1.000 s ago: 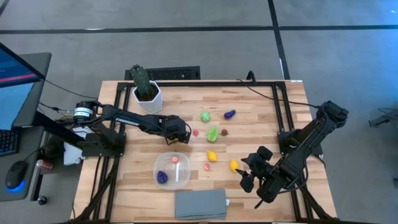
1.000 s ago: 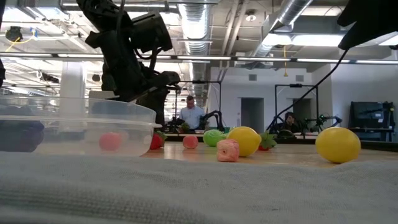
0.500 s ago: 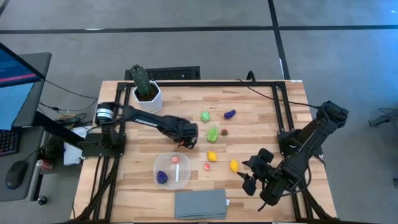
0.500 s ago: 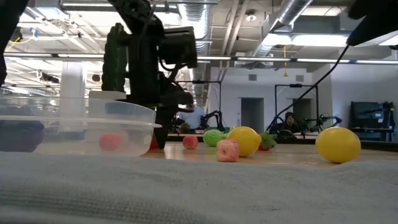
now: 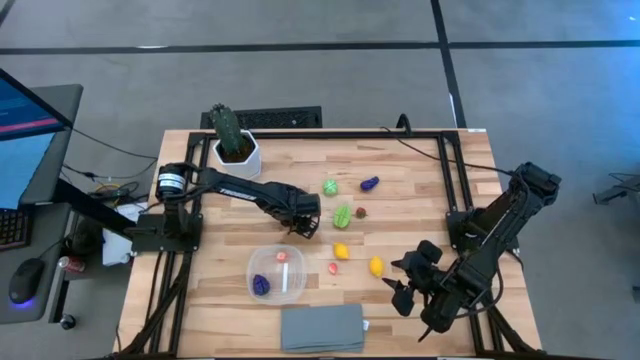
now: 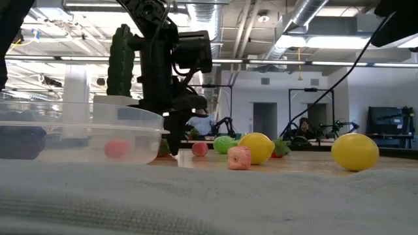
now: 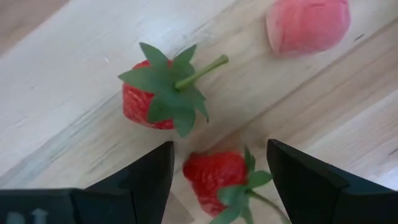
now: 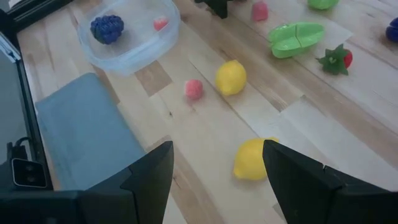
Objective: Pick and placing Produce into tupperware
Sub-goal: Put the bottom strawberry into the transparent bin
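My left gripper (image 5: 305, 225) (image 7: 219, 163) points down over the table's middle, open, with one finger on each side of a small red strawberry (image 7: 216, 184) lying on the wood; I see no touch. A second strawberry (image 7: 149, 99) and a pink fruit (image 7: 308, 25) lie just beyond it. The clear tupperware (image 5: 277, 272) holds a purple berry (image 5: 261, 285) and a small red piece (image 5: 282, 256). More produce is scattered to its right: green pieces (image 5: 342, 215), yellow lemons (image 5: 376, 266), a purple one (image 5: 370, 183). My right gripper (image 5: 405, 283) hangs open at the near right.
A grey folded cloth (image 5: 322, 328) lies at the near edge below the tupperware. A green cactus in a white pot (image 5: 235, 150) stands at the far left. Black frame rails (image 5: 445, 180) run along the table's sides.
My left gripper has moved toward the table's right edge and a little nearer, has sunk toward the wood, and has tipped from slanting to pointing almost straight down, with a roll of the wrist. It now stands over the strawberries beside the tupperware.
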Motion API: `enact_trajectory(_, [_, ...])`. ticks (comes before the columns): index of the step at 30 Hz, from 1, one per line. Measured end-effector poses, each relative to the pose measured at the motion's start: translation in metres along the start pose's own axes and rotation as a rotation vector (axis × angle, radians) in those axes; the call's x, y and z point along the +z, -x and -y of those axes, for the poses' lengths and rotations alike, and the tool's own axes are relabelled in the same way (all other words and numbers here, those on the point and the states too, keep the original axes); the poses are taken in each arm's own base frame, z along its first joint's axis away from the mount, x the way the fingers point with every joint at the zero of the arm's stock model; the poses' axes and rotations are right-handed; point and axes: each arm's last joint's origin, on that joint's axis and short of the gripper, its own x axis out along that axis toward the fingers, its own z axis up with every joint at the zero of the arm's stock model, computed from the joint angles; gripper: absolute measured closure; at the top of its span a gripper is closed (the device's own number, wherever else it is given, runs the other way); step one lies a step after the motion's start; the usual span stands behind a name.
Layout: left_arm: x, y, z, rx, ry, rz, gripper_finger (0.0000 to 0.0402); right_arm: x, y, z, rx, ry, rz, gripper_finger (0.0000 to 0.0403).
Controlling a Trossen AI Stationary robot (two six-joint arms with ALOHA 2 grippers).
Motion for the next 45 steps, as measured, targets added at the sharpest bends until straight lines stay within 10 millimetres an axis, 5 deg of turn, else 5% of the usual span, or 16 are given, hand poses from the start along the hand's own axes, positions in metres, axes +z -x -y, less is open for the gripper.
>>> enact_trajectory(16, [-0.0037, 0.0006, -0.0021, 0.011, -0.003, -0.050, 0.0157, 0.0002, -0.0001, -0.0007, 0.006, -0.007, 0.001, 0.0132])
enact_trajectory(32, [-0.0050, 0.0009, -0.0012, 0.007, -0.004, -0.055, 0.0258, 0.0002, -0.0001, -0.0008, 0.006, -0.007, 0.001, 0.0132])
enact_trajectory(45, [-0.0092, 0.0016, 0.0023, 0.003, -0.029, -0.055, 0.0259, 0.0002, -0.0001, -0.0007, 0.006, -0.007, 0.001, 0.0132])
